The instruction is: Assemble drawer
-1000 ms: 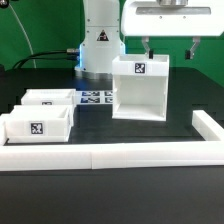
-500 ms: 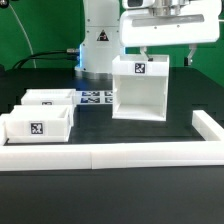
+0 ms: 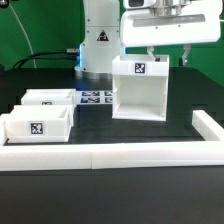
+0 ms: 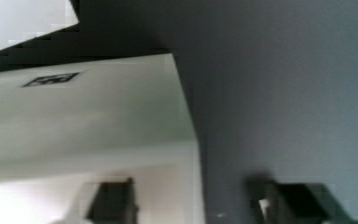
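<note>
The tall white boxy housing (image 3: 140, 88) stands on the black table at the middle, its open side facing the camera and a tag on its top. Two small white open-top trays, one nearer (image 3: 38, 126) and one farther (image 3: 49, 99), sit on the exterior view's left, each with a tag. My gripper (image 3: 167, 55) hangs open just above the housing's far right top edge, its fingers straddling the edge. In the wrist view the housing with its tag shows at the left, and my dark fingers (image 4: 110, 200) stand apart with the housing's top edge between them.
A long low white bar (image 3: 110, 154) runs along the table's front and turns back at the exterior view's right (image 3: 208, 125). The marker board (image 3: 95, 98) lies flat between the trays and the housing. The robot's white base (image 3: 100, 40) stands behind.
The gripper has come down slightly, closer to the housing's top edge. The housing and trays have not moved.
</note>
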Action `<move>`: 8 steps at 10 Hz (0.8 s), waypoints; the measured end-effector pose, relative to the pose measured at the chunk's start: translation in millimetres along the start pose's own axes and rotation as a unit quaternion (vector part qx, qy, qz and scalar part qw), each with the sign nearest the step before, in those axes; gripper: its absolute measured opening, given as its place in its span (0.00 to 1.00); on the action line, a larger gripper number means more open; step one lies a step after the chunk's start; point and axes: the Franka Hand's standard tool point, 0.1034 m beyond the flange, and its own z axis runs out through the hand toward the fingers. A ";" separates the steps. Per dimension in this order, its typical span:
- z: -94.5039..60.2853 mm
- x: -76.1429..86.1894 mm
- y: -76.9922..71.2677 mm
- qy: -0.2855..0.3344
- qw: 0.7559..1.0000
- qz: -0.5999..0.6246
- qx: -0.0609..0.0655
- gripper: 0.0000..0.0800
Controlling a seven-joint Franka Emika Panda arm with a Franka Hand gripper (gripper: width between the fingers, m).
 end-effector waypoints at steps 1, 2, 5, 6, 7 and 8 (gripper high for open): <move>0.0 0.0 0.0 0.000 1.000 0.000 0.000 0.22; -0.1 0.1 0.0 0.000 1.000 0.000 0.000 0.05; -0.3 0.3 -0.1 0.000 1.000 0.000 0.000 0.05; -0.3 0.4 -0.1 0.000 1.000 0.000 0.000 0.05; -0.3 0.4 -0.1 0.000 1.000 0.000 0.000 0.05; -0.3 0.4 -0.1 0.000 1.000 0.000 0.000 0.05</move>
